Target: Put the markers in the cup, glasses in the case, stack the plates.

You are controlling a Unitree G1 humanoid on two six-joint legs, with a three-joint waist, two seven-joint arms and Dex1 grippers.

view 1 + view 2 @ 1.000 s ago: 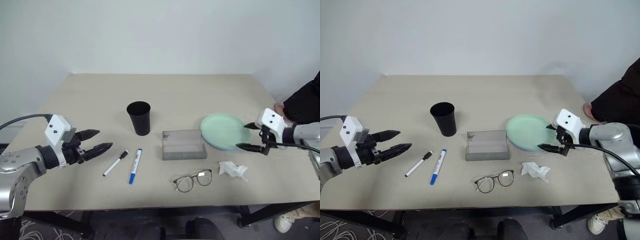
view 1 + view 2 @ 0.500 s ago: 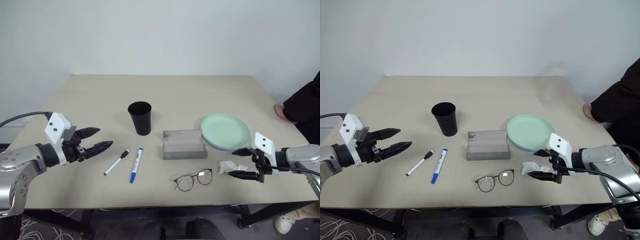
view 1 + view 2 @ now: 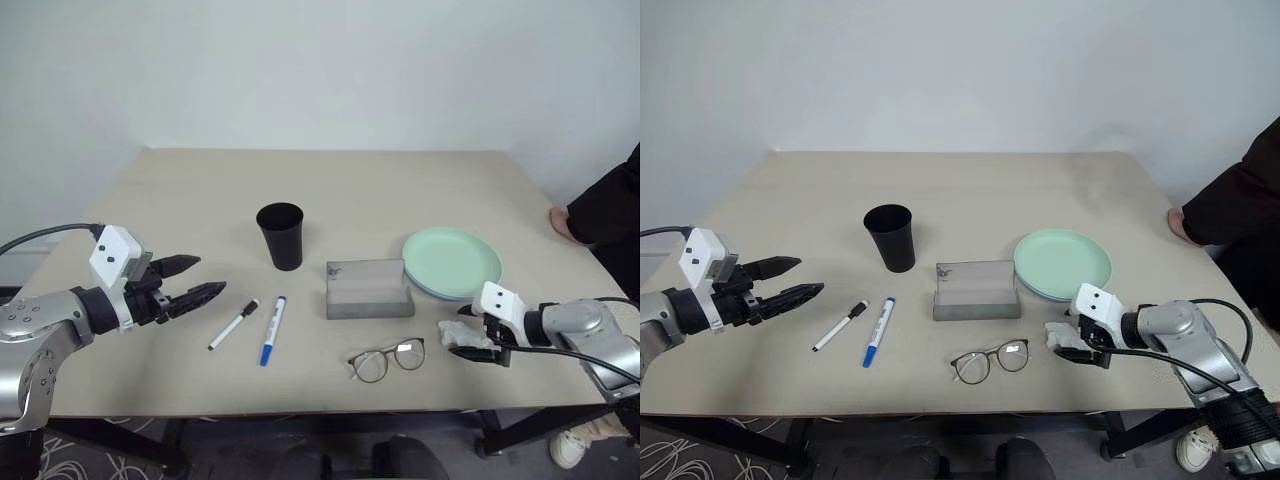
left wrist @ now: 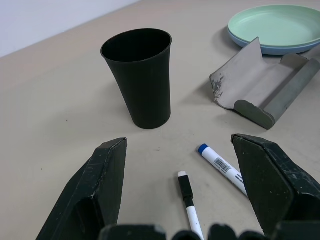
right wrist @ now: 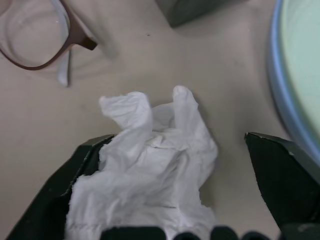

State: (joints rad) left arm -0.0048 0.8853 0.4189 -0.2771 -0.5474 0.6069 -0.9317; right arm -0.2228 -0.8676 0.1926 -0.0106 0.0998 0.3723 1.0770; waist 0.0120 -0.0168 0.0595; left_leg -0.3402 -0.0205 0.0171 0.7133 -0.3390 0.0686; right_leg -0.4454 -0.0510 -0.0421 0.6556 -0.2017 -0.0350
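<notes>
Right end effector [image 3: 1068,345] sits low over the tabletop [image 3: 380,190] with its two black fingers spread wide, the crumpled white tissue [image 5: 150,155] lying between them but not yet pinched; I read this as a side step, getting the tissue out of the way, since it is no part of the task itself. Closing on the tissue calls for little more than bringing the fingers together while keeping them off the surface. Just beside that end effector, toward the middle of the tabletop, the glasses [image 3: 386,360] lie flat near the front edge, so any sweep that way risks nudging them toward the drop. A little beyond it the case [image 3: 368,289] lies open, touching or nearly touching the plates [image 3: 452,262], which look already stacked, mint green on light blue. Left end effector [image 3: 192,282] hangs released, fingers apart and holding nothing, aimed at the markers [image 3: 251,327], which lie side by side just ahead of its tips; the cup [image 3: 281,236] stands upright beyond them. Neither marker is in the cup and the glasses are not in the case, so most of the work remains. Room is generous across the far half of the tabletop; at the right, beyond the edge, a person's dark sleeve [image 3: 610,210] is close.
</notes>
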